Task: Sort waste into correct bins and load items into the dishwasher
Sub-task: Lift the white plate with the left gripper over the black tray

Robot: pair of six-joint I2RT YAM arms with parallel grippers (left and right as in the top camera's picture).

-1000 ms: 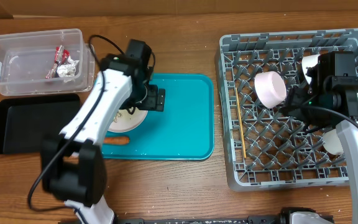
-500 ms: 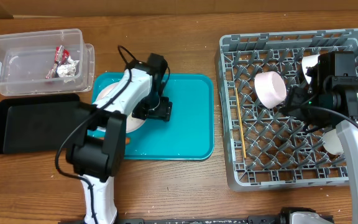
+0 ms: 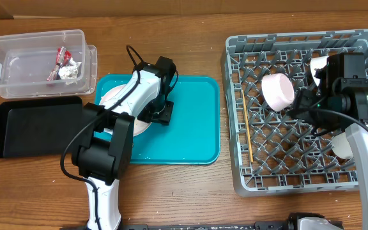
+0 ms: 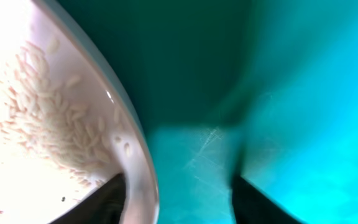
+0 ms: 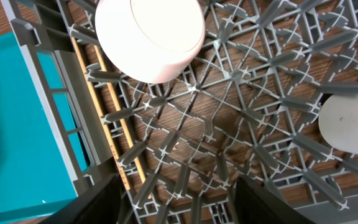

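On the table [image 3: 171,191], one clear plastic tub [image 3: 18,51], one shallow black tray [image 3: 37,128], one teal serving tray [image 3: 190,128] and one grey dish rack [image 3: 235,160] are set out from left to right. One red snack wrapper [image 3: 61,56] and one crumpled foil ball [image 3: 71,71] are seen inside the tub.

One round white plate [image 4: 138,168] is found on the teal tray, with many white rice grains [image 4: 48,118] scattered on it. Two white bowls are counted in the rack, one [image 3: 278,89] tipped near the middle and one [image 3: 342,145] by the right wall, along with one small white cup [image 3: 321,62]. Wooden chopsticks [image 3: 246,124] are laid along the rack's left wall; from above only a single thin line is made out.

The left arm is stretched from the near edge up over the plate, and the left tool [image 3: 161,115] is held low with its jaws apart, the plate's rim placed between them and nothing clamped. The right arm is bent over the rack's right half, and the right tool [image 5: 179,196] is hung above the lattice floor with its jaws apart and nothing held.
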